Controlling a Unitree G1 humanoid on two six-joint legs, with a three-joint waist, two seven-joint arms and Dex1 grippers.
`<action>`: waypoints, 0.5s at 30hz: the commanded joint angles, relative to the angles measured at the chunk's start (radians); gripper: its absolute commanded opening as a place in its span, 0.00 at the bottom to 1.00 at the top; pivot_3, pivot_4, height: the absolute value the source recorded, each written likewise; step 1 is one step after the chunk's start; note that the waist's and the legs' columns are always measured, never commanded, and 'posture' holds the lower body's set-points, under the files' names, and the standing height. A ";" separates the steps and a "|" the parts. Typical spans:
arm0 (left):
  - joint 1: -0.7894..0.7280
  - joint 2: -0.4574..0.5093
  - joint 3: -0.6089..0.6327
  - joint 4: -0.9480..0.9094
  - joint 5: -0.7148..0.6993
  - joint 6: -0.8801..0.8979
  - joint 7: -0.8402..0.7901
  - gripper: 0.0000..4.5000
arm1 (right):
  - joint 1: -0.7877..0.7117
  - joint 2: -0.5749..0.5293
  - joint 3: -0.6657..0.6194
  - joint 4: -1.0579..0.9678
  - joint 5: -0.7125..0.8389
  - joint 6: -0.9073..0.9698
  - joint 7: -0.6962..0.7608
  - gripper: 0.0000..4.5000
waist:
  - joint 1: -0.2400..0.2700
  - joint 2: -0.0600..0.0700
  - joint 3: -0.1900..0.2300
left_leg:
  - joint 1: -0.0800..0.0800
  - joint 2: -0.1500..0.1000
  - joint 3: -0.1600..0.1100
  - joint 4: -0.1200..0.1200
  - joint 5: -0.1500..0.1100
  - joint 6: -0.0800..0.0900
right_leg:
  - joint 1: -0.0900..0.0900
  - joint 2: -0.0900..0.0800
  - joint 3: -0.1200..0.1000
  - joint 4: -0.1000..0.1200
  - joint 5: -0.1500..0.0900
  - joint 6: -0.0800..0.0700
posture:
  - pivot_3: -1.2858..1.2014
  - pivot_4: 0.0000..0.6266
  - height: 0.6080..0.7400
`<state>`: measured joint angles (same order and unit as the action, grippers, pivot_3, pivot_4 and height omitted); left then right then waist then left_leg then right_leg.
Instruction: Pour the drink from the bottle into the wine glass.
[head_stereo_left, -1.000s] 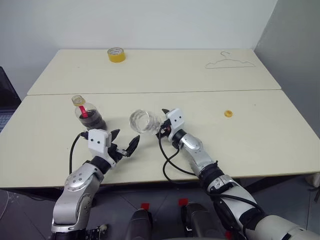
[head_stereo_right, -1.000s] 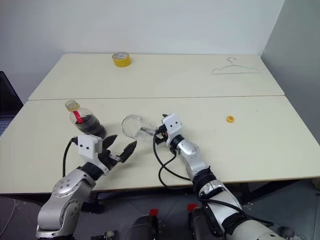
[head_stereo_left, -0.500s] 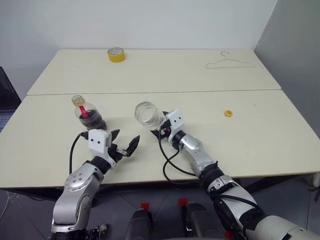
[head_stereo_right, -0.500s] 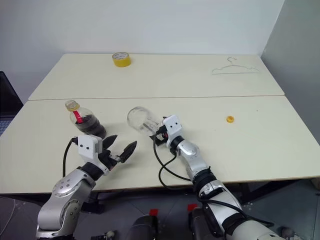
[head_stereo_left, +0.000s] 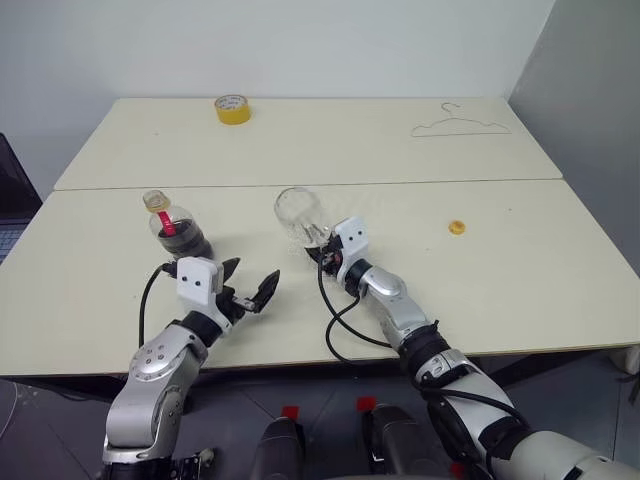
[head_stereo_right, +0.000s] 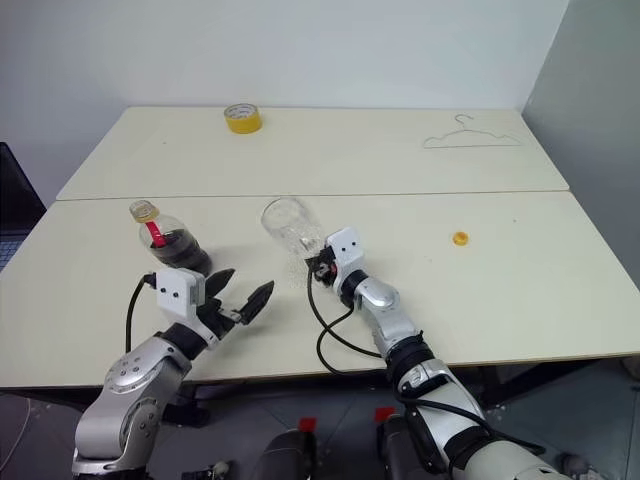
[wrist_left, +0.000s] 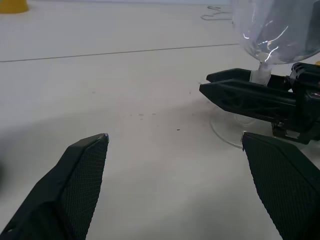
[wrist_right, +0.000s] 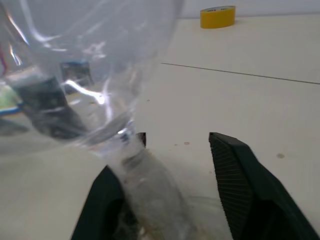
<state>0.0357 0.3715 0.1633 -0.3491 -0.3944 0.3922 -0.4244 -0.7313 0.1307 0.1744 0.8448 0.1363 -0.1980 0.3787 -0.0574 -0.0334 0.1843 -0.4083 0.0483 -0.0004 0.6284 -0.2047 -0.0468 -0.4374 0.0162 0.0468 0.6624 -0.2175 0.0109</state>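
No legible text or labels anywhere.

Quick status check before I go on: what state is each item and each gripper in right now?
wine glass: tilted, empty, stem between the right gripper's fingers.
bottle: upright on the table, uncapped, dark drink inside.
cap: lying loose on the table, off to the right.
left gripper: open, holding nothing.
right gripper: at the glass stem; grip unclear.

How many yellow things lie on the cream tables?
3: a yellow tape roll on the far table, a small yellow screw cap near the right side, and the stubby clear plastic bottle's yellow-orange neck at left.
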 joint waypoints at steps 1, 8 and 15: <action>-0.007 0.014 0.004 -0.029 0.003 0.000 -0.002 1.00 | -0.021 0.046 -0.021 -0.036 -0.006 0.002 -0.018 0.16 | 0.000 0.000 0.000 | 0.000 0.000 0.000 0.000 0.000 0.000 | 0.000 0.000 0.000 0.000 0.000 0.000 | 0.52 0.24 1.00; -0.010 0.019 0.006 -0.027 0.006 0.007 -0.003 1.00 | -0.003 0.057 -0.033 -0.025 -0.006 -0.060 -0.002 0.04 | 0.000 0.000 0.000 | 0.000 0.000 0.000 0.000 0.000 0.000 | 0.000 0.000 0.000 0.000 0.000 0.000 | 0.52 0.24 1.00; -0.009 0.022 0.003 -0.023 0.009 0.004 -0.005 1.00 | 0.040 0.065 0.045 0.012 -0.112 -0.149 -0.031 0.04 | 0.000 0.000 0.000 | -0.001 0.000 0.000 -0.001 0.000 0.000 | -0.001 0.000 0.000 -0.001 0.000 0.000 | 0.52 0.24 1.00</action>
<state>0.0340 0.3835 0.1632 -0.3491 -0.3916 0.4071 -0.4257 -0.7121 0.1303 0.1941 0.8628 0.0565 -0.3034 0.3580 -0.0575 -0.0334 0.1843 -0.4092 0.0483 -0.0002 0.6274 -0.2048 -0.0468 -0.4386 0.0162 0.0469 0.6617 -0.2176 0.0107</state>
